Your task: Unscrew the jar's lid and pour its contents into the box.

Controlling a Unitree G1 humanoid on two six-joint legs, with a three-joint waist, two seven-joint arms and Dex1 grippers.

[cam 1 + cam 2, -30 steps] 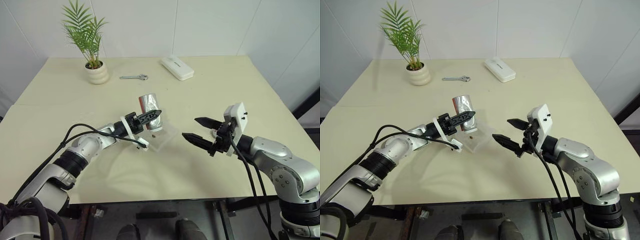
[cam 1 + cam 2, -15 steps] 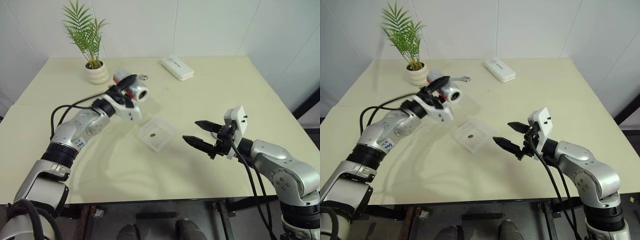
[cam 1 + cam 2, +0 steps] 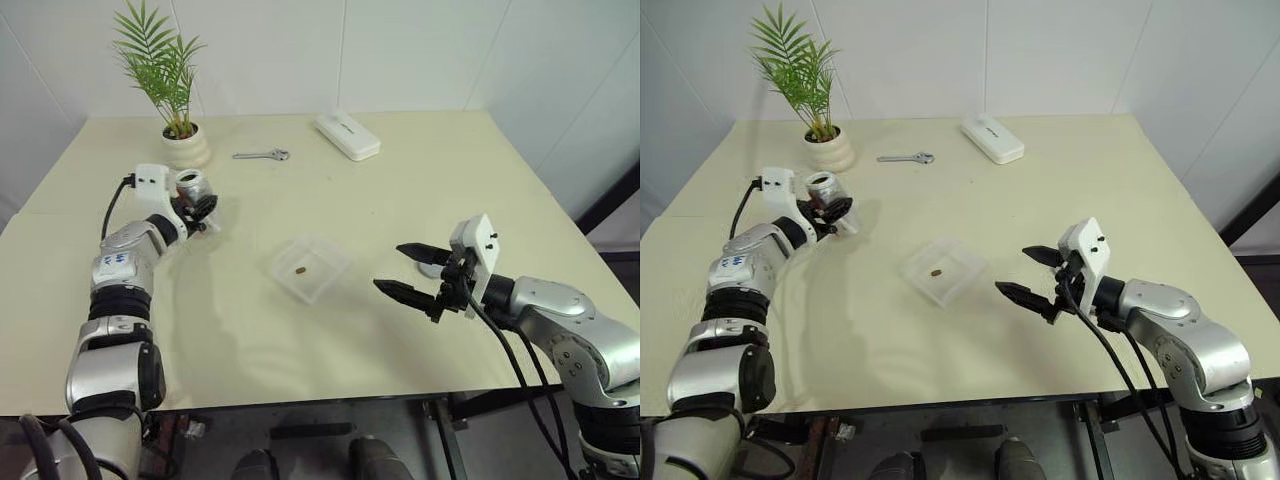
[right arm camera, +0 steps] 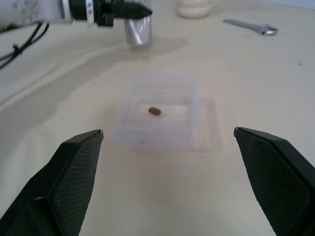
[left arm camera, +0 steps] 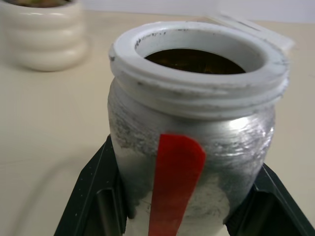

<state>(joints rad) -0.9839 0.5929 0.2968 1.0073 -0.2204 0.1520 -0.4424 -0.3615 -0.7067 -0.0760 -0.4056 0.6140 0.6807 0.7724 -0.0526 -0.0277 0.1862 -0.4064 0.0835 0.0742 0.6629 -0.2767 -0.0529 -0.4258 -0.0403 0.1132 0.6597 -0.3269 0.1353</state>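
Silvery-grey jar (image 5: 197, 147) with a bright red stripe (image 5: 174, 187) down its side and a white threaded rim, clamped between black fingers (image 5: 93, 196). Beside the jar, a cream ribbed pot (image 3: 186, 150) under green fronds. On the pale yellow table (image 3: 400, 200), a clear box (image 4: 160, 110) holds one brown piece (image 4: 154, 111). Beyond the box, a steel-grey wrench (image 3: 262, 155) and a white case (image 3: 347, 135).
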